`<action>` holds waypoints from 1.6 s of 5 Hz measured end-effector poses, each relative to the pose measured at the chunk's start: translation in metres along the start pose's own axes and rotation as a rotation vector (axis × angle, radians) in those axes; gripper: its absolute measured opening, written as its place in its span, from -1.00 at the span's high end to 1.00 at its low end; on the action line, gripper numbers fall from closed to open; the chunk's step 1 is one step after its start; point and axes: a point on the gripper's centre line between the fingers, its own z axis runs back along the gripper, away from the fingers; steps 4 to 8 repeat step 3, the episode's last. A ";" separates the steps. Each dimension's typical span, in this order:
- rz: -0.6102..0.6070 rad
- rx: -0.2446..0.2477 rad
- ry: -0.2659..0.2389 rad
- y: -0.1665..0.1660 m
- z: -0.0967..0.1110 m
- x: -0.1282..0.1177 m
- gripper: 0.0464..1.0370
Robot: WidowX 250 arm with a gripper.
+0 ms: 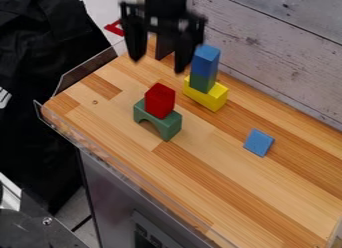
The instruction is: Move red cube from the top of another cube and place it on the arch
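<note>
Grey cabinet front (110, 192) at the near side, under the wooden desk (267, 202). A clear guard (120, 162) is fixed along the desk's near edge. Black cloth (40, 112) is seen off to the left, with a white mark (4, 97) on it; no wording can be made out. No label or lettering can be seen on the blocks.

Small blue block (258, 142) is placed alone on the right, well apart from the rest.

Green arch (170, 126) is set upright on the desk. Red cube (159, 101) is seated on top of it, near the middle; no other cube is under it. Placement is judged done, pending a check that it is stable. Whether the base is fully flush cannot be told. Cube is judged light, stiff, likely painted wood, a bit slippery, hardly fragile. If a regrip is needed, it is best taken by two opposite side faces, above the arch top; a knock could tip it off or shift the arch.

Just beyond, yellow block (214, 98) is topped by a green block (200, 83), with a taller blue piece (204, 63) above that. This stack should be avoided during any retreat.

End effector (158, 63) is held above the desk's far part, spread wide, nothing gripped, apart from the cube. Pale plank wall (274, 37) is seen behind.
</note>
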 end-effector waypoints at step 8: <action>-0.133 0.012 -0.045 -0.025 0.037 -0.003 -0.92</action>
